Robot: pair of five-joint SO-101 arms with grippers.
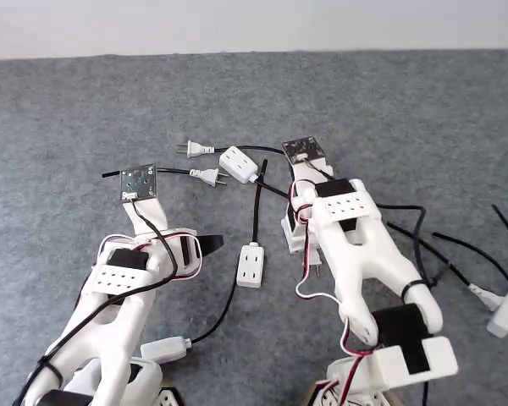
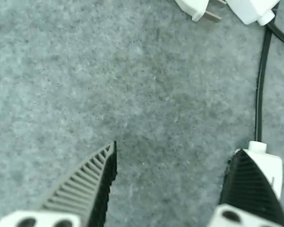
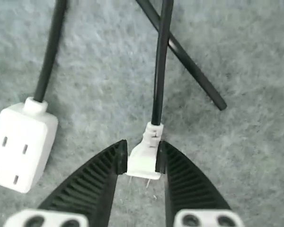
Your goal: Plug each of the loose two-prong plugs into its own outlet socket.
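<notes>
**Right gripper clamped on a plug, left gripper spread over the mat**

Your right gripper (image 3: 142, 146) is closed on a white two-prong plug (image 3: 143, 161). Its ribbed black fingers (image 3: 104, 175) press the plug's two sides. The prongs point back toward the wrist, and the black cord (image 3: 159, 61) runs straight away from the tips. In the high view that gripper (image 1: 309, 252) sits just right of centre. The four-slot outlet socket (image 1: 251, 264) lies at its 9 o'clock, near but apart.

Your left gripper (image 2: 170, 184) holds nothing, and its fingers (image 2: 92, 184) are spread wide over bare mat. In the left wrist view one fingertip stands in front of that socket's edge (image 2: 267, 163). From overhead, the left gripper (image 1: 199, 247) is at the socket's 9 o'clock.

At the socket's 12 o'clock lies a second outlet block (image 1: 239, 163). An upper loose plug (image 1: 195, 150) is at its 10 o'clock. A lower loose plug (image 1: 210, 177) is at its 8 o'clock, with its prongs just beside the block. A white cord end (image 1: 165, 348) lies at the socket's 7 o'clock. More white cord ends (image 1: 499, 304) lie far out at 3 o'clock.

You are working on a grey, felt-like mat (image 1: 68, 110) that covers the table. A pale wall (image 1: 237, 25) runs along the 12 o'clock edge.
</notes>
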